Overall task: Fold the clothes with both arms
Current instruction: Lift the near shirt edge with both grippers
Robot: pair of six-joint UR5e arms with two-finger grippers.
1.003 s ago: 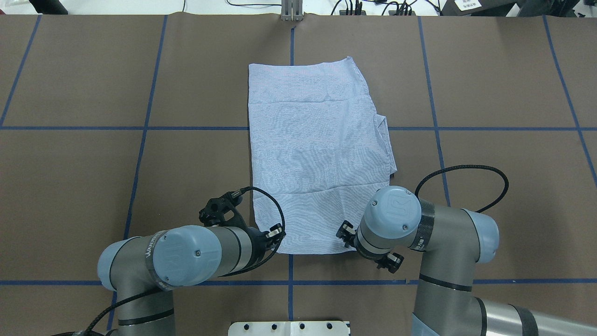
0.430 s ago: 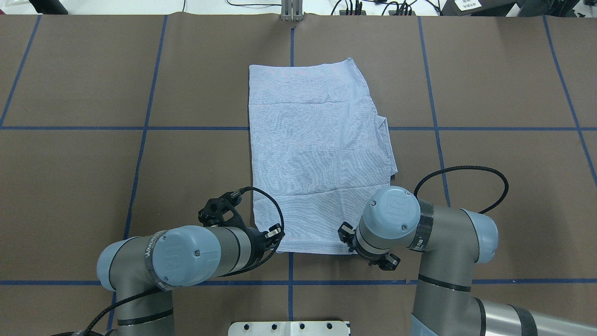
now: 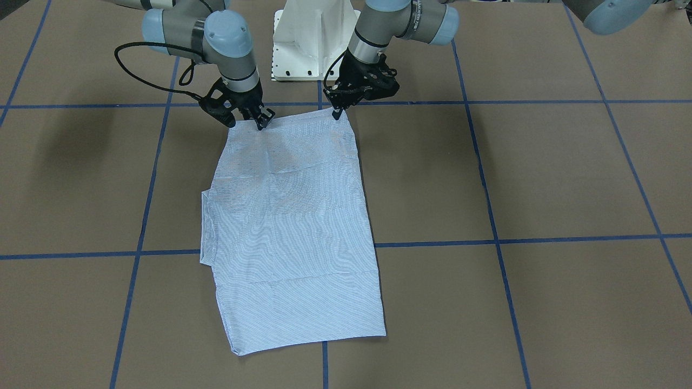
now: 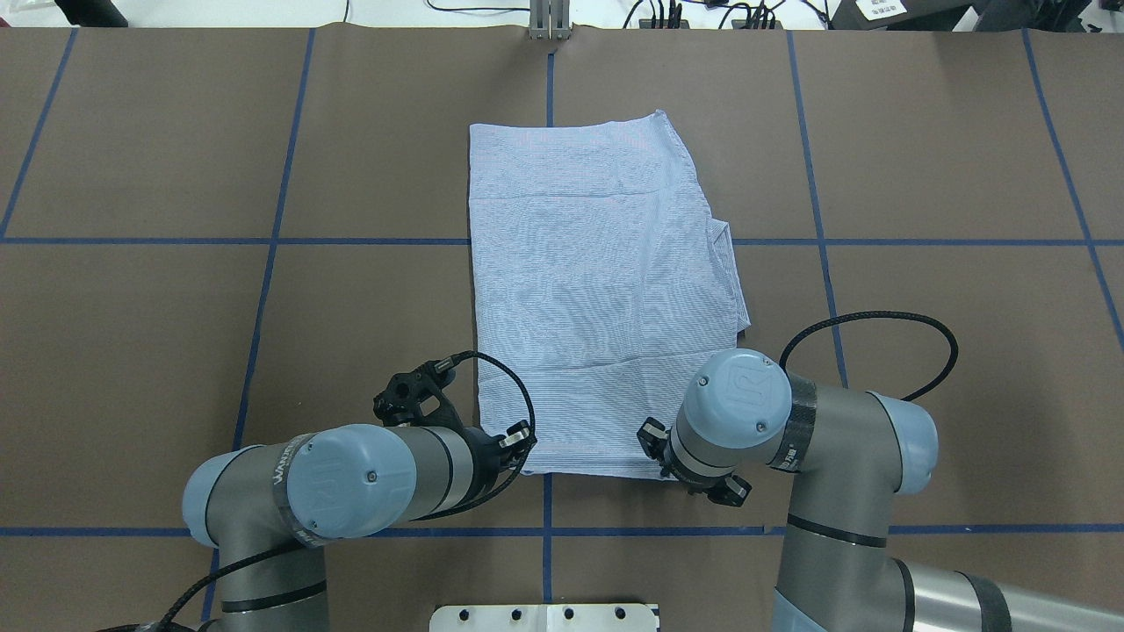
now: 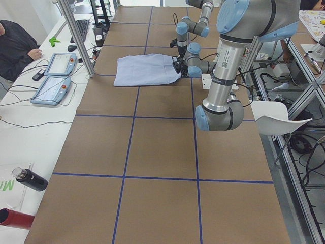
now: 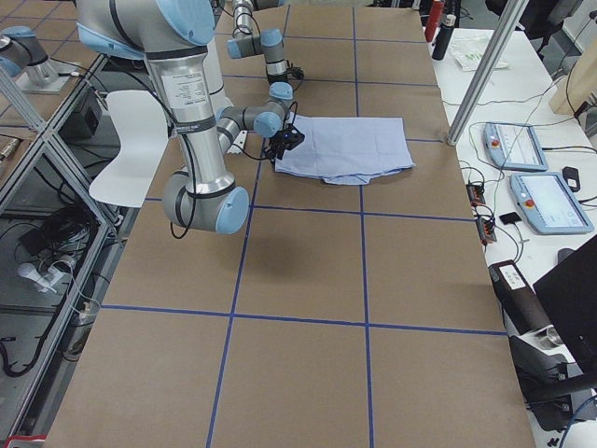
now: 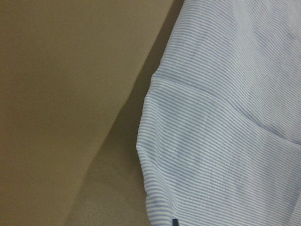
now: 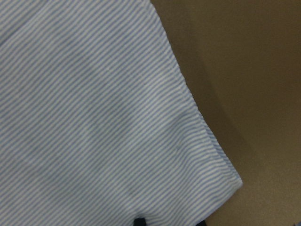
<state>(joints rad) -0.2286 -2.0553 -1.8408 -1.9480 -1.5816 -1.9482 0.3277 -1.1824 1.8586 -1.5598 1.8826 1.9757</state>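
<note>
Shirt (image 3: 292, 227) | left claw (image 3: 338, 112), right claw (image 3: 263, 122) at hem | grip unclear

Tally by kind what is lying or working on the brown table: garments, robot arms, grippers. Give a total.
striped shirt: 1
robot arms: 2 (left arm, right arm)
grippers: 2 (left gripper, right gripper)
Total: 5
</note>
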